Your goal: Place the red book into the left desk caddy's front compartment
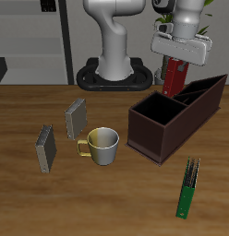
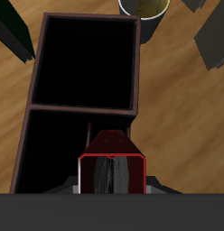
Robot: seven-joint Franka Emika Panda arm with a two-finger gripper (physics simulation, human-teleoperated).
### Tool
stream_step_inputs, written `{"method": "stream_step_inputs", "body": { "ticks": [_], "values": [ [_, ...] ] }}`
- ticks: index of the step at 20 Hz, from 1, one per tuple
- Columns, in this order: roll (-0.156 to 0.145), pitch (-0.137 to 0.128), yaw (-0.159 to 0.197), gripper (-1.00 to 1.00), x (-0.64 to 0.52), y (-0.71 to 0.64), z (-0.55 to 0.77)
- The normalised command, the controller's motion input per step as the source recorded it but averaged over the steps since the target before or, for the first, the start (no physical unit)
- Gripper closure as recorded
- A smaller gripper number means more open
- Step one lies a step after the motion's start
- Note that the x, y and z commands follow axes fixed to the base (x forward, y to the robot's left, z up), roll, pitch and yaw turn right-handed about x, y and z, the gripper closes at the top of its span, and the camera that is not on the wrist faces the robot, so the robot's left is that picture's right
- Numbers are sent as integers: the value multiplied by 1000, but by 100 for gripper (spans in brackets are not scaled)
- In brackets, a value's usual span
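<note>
Right now your end effector (image 1: 174, 61) is clamped on the red book (image 1: 174, 72), holding it upright in the air over the narrower, slant-walled sections of the left desk caddy (image 1: 161, 136). The book is a small dark red hardcover; in the wrist view its pale grey page edges (image 2: 111, 175) show as a ribbed block framed by the red cover. From that view the book sits above the caddy's divider wall, with the large square section (image 2: 87, 61) open and dark beyond it. Whether the book's lower edge has crossed the caddy's rim you cannot tell. The caddy is a long brown-maroon box with flat matte walls, resting on the wood-grain counter (image 1: 107, 203). Elsewhere on the counter — well apart from the caddy — stand two grey books (image 1: 76, 118) (image 1: 44, 149), a rounded cream mug (image 1: 102, 146) with a loop handle, and a thin green book (image 1: 187, 187) standing upright near the front edge.
</note>
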Motion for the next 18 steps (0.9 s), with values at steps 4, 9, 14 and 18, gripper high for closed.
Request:
{"method": "stream_step_inputs", "body": {
  "ticks": [4, 9, 14, 18],
  "values": [
    [-3, 21, -31, 100, 17, -10, -96],
    [16, 13, 1, 100, 52, 29, -101],
    [0, 14, -11, 100, 74, -24, -89],
    [28, 19, 18, 100, 73, 53, -190]
  ]
}}
